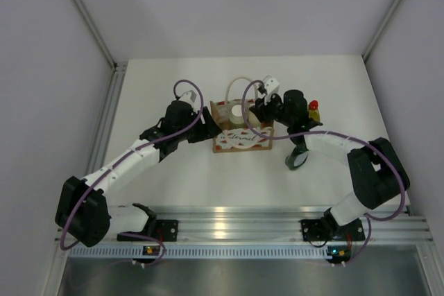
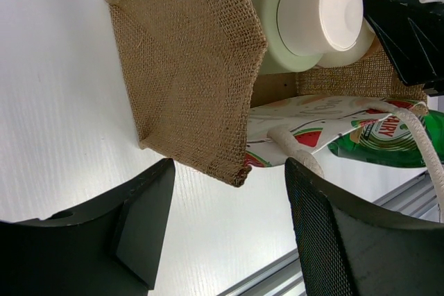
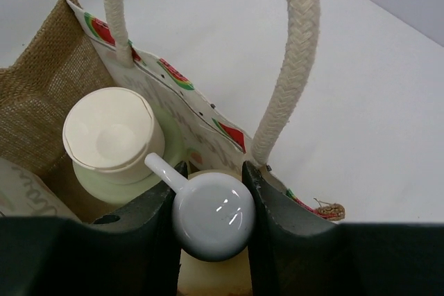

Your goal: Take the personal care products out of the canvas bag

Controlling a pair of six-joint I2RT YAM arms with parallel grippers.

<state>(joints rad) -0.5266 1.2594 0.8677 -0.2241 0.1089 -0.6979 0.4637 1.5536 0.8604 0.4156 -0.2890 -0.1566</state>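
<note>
Right gripper [image 3: 212, 171] is clamping the white pump head of the peach bottle [image 3: 210, 221] at lower centre of the right wrist view, one dark finger pressing on each side of it. Left gripper [image 2: 232, 202] is hanging with its jaws partly apart and gripping nothing; the lower corner of the canvas bag [image 2: 187, 67] is sitting just above the gap between them.

Inside the bag, two products are standing upright. The peach bottle is sitting against the printed back wall, and the pale green bottle [image 3: 114, 140] with its white cap is sitting just beside it, to the upper left in that view.

From the top camera, the bag [image 1: 239, 141] is standing at mid-table [image 1: 173, 178] with the left gripper [image 1: 206, 129] at its left side and the right gripper [image 1: 262, 110] reaching in over its right side. Only this view is showing the yellow-green bottle [image 1: 313, 107] standing outside the bag, right of the right arm. It also shows the dark green bottle [image 1: 297, 158] lying on the table to the lower right of the bag.

At its right edge, the left wrist view is catching the dark green bottle's label [image 2: 392, 136] past a cream handle [image 2: 424, 145]. It is also showing the pale green bottle's cap [image 2: 320, 10] side-on. Both wrist views are showing the grip on the pump.
</note>
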